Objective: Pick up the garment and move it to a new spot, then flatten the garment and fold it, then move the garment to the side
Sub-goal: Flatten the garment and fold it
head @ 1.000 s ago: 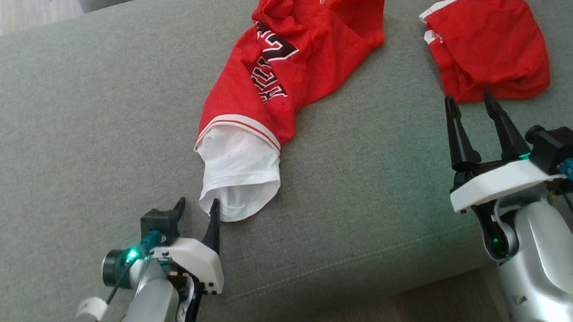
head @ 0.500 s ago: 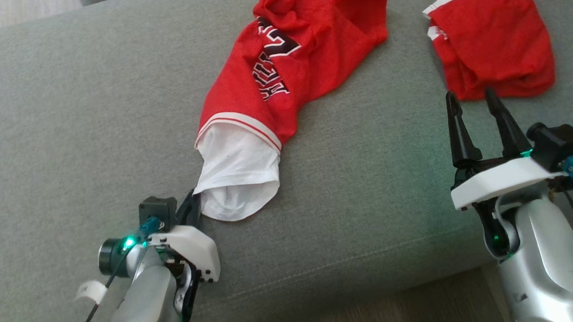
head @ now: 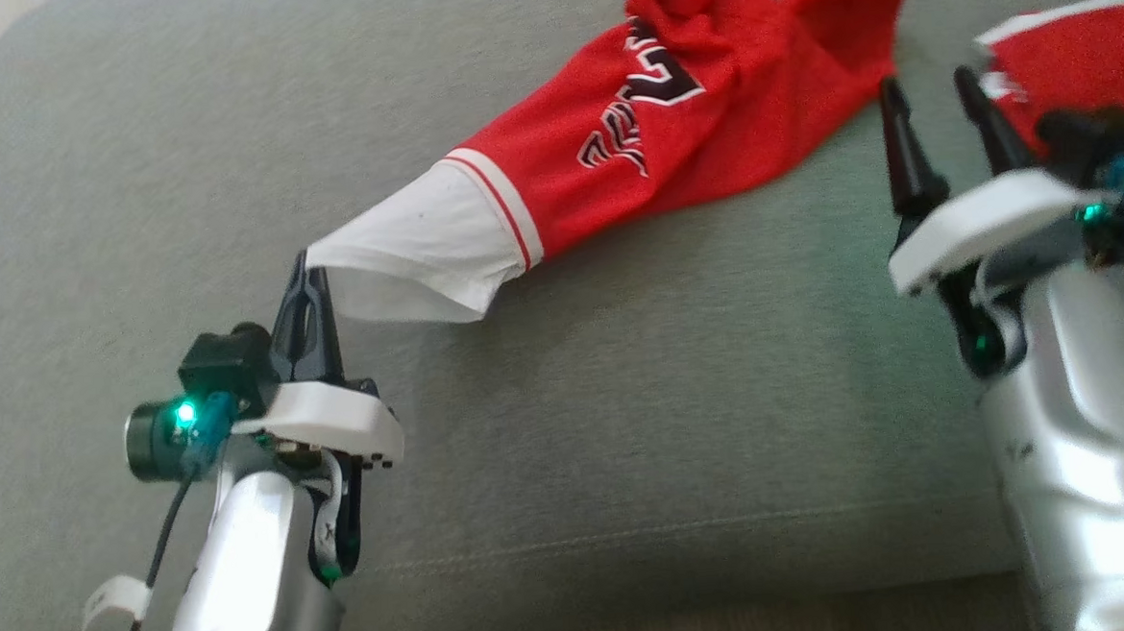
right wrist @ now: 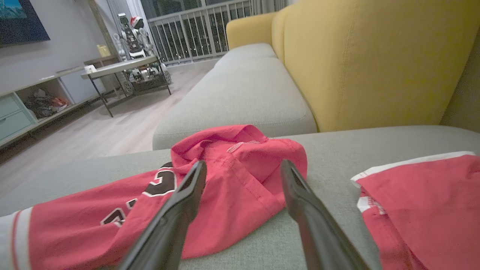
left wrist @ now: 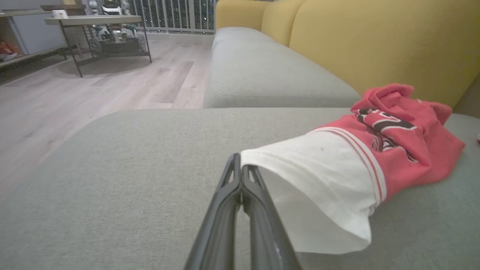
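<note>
Nearest us on the left, our left gripper (head: pixel 303 264) has its fingers pressed together on a corner of the white hem (head: pixel 414 251) of the garment (head: pixel 668 137), a red jersey with black-and-white lettering. That corner is raised off the grey sofa seat (head: pixel 626 428). From it the jersey runs toward the far right, where its bunched end lies on the cushion.

The left wrist view makes the pinch plain. The two dark fingers (left wrist: pixel 221 217) meet at their tips with the white edge caught between them, and the hem hangs open just beside them.

On the right, our right gripper (head: pixel 925 85) has its fingers spread and holds nothing. In the head view its tips sit near the jersey's far end. The right wrist view frames that end between them, though we cannot tell whether they touch it.

Just right of it lies a second red garment (head: pixel 1087 57) with white trim. The wrist views add the yellow backrest (right wrist: pixel 375 63), a wood floor (left wrist: pixel 93 86) and a far railing (right wrist: pixel 202 33).
</note>
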{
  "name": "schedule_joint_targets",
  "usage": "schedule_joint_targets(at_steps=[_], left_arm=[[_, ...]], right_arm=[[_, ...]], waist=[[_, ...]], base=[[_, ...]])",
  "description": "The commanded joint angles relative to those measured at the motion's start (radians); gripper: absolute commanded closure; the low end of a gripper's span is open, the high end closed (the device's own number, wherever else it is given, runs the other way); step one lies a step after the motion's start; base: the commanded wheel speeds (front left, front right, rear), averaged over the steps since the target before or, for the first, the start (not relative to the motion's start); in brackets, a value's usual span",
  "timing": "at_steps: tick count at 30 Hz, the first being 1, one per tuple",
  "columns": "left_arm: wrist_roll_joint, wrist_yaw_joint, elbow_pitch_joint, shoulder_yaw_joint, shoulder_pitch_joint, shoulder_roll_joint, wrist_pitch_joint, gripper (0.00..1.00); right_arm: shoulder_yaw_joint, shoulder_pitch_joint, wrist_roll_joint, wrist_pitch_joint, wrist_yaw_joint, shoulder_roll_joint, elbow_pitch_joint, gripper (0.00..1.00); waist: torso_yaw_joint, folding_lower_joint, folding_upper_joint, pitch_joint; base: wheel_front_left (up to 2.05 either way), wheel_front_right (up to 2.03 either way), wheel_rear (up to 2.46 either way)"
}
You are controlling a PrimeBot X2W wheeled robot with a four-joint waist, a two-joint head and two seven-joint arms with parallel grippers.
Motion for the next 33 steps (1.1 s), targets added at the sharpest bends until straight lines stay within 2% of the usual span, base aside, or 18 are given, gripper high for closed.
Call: schedule_joint_targets(at_steps=[1, 8, 16, 32, 33], left_arm=[[0.01, 0.0, -0.054, 0.034, -0.018, 0.015, -0.006, 1.0], [0.002, -0.027, -0.126, -0.018, -0.014, 0.011, -0.006, 1.0], [-0.038, -0.02, -0.141, -0.09, -0.028, 0.01, -0.006, 1.0], [-0.05, -0.021, -0.136, -0.126, -0.047, 0.01, -0.006, 1.0], [-0.051, -0.022, -0.135, -0.127, -0.048, 0.01, -0.006, 1.0]], right_arm=[[0.008, -0.06, -0.021, 0.01, 0.0, 0.008, -0.004, 0.0], [-0.073, -0.227, -0.112, 0.044, 0.0, 0.005, 0.205, 0.0], [-0.1, -0.34, -0.19, -0.007, 0.0, -0.001, 0.38, 0.0], [-0.194, -0.453, -0.291, -0.092, 0.0, -0.013, 0.557, 0.0], [-0.198, -0.458, -0.297, -0.095, 0.0, -0.013, 0.564, 0.18]], waist=[[0.048, 0.0, 0.0, 0.034], [0.124, 0.0, 0.0, 0.091], [0.164, 0.0, 0.0, 0.129], [0.183, 0.0, 0.0, 0.157], [0.183, 0.0, 0.0, 0.158]], base=[[0.0, 0.0, 0.0], [0.0, 0.0, 0.0], [0.0, 0.0, 0.0], [0.0, 0.0, 0.0], [0.0, 0.0, 0.0]])
